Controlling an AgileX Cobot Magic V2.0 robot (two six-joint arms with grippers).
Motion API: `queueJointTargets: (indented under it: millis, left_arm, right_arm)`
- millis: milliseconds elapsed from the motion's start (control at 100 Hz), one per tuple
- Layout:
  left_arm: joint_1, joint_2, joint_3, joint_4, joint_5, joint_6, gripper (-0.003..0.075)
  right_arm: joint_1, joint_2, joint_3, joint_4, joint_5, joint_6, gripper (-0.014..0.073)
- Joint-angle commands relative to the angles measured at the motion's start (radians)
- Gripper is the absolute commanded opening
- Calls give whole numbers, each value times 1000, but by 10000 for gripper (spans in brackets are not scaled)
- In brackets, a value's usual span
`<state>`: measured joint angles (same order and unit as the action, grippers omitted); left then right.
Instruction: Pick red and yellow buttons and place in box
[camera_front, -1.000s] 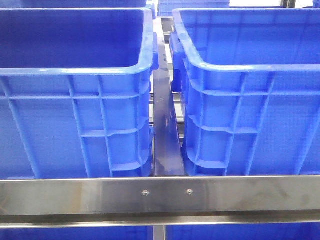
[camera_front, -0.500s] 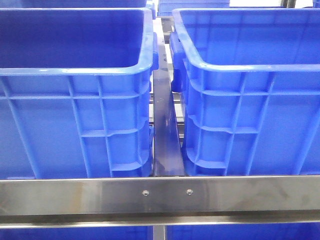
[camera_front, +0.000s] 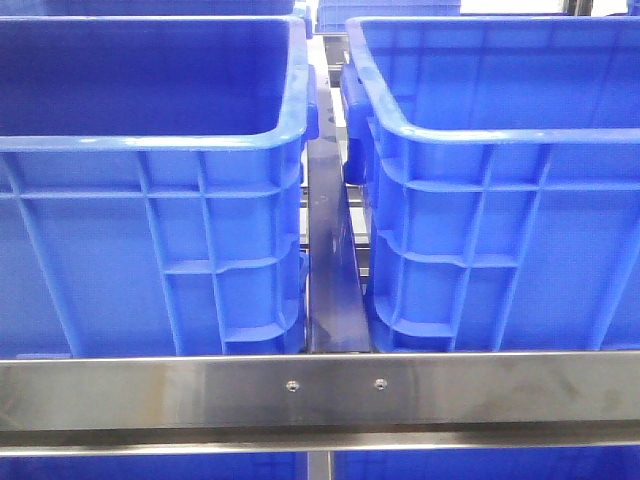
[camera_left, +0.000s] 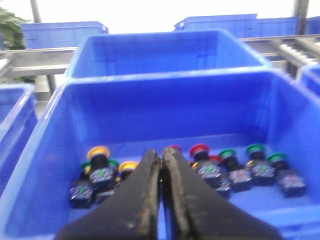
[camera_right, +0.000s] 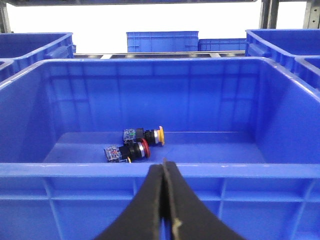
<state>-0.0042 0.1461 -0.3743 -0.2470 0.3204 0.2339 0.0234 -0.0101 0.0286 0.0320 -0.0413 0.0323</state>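
Observation:
In the left wrist view, several push-buttons lie at the bottom of a blue crate (camera_left: 165, 107). Two have yellow caps (camera_left: 98, 151) (camera_left: 128, 165), some red caps (camera_left: 199, 149), and others are green (camera_left: 255, 148). My left gripper (camera_left: 161, 154) hangs shut above them, holding nothing. In the right wrist view, a blue box (camera_right: 75, 170) holds one yellow-capped button (camera_right: 159, 135) and one red-capped button (camera_right: 144, 149), both lying on their sides. My right gripper (camera_right: 163, 164) is shut and empty, in front of the box's near wall. The front view shows neither gripper and no buttons.
Two tall blue crates (camera_front: 150, 140) (camera_front: 480, 135) stand side by side behind a steel rail (camera_front: 320, 390), with a dark bar (camera_front: 330, 260) in the gap between them. More blue crates (camera_right: 162, 41) and metal racking stand behind.

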Motion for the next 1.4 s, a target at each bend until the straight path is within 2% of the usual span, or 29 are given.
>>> queueJointTargets:
  millis: [0, 80, 140, 310, 640, 1390]
  left_arm:
    - [-8, -38, 42, 99, -119, -102, -19]
    - [-8, -87, 115, 274, -141, -312, -19]
    - [-8, -119, 162, 354, -166, -385, -19]
    - [-8, -179, 279, 354, -247, -385, -19]
    - [-8, -183, 381, 377, -336, -383, -19]
    - [-8, -183, 381, 401, -425, -383, -19]
  right_arm:
    - [2, -22, -1, -9, -85, 1, -68]
    - [2, -22, -1, -9, -85, 1, -68]
    - [2, -22, -1, -9, -85, 1, -68]
    - [2, -22, -1, -9, -85, 1, -68]
    - [2, -22, -1, -9, -85, 1, -68]
    - [2, -22, -1, -9, -85, 1, -68]
